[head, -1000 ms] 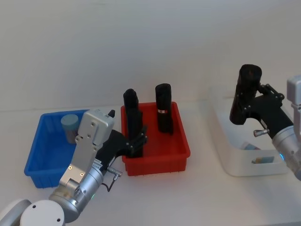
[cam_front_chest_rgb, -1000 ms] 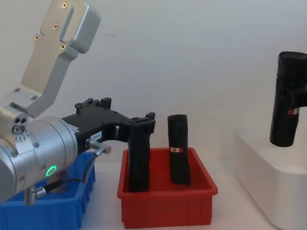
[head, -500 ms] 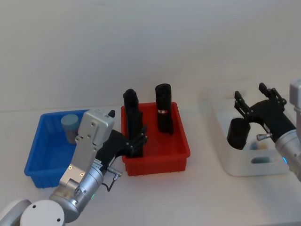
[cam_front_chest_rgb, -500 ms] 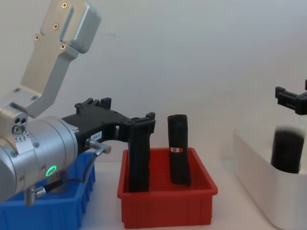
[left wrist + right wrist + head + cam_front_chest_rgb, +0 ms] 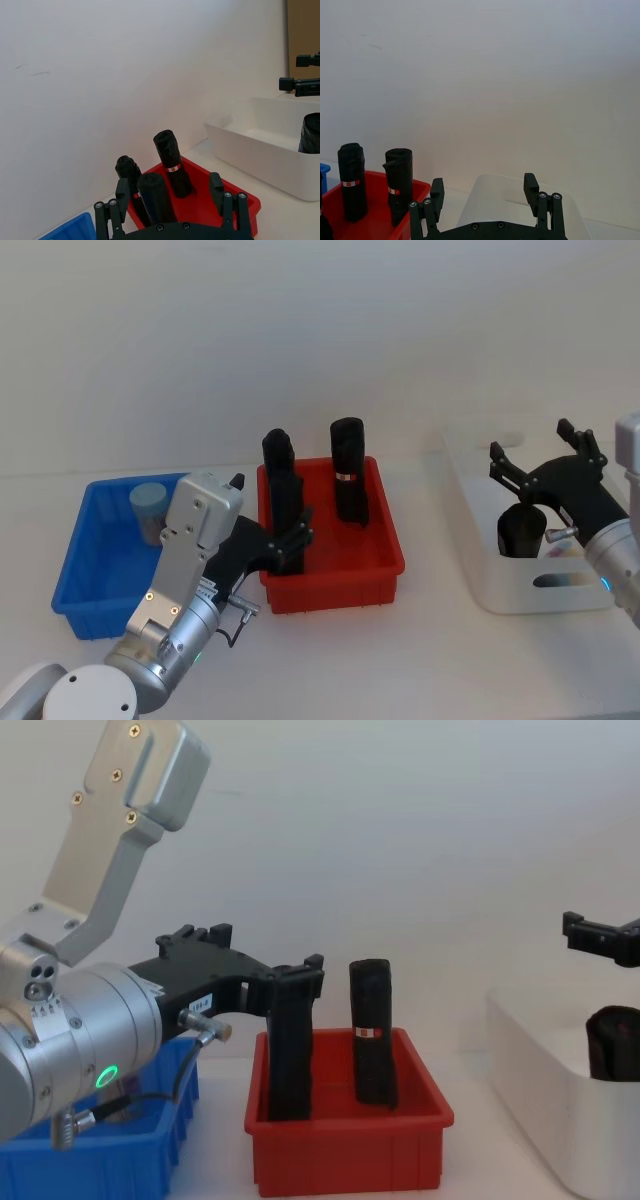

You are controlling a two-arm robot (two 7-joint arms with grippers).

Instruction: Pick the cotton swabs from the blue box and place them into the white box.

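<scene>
The black roll [image 5: 521, 531] has dropped from the right gripper [image 5: 541, 454] into the smooth white tub [image 5: 478, 570]; that gripper's fingers are now spreading wide, empty. The tub wall is hiding the roll's base. The left gripper [image 5: 292, 538] is hovering open beside the ribbed red bin [image 5: 335, 583].

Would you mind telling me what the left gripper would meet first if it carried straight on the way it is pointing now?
Most likely the nearest black roll in the red bin: in the left wrist view it stands between the open fingers of the left gripper. How far ahead it stands is unclear.

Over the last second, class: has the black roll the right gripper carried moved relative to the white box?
Yes. The black roll dropped from above the white box into it; the right gripper is open above.
</scene>
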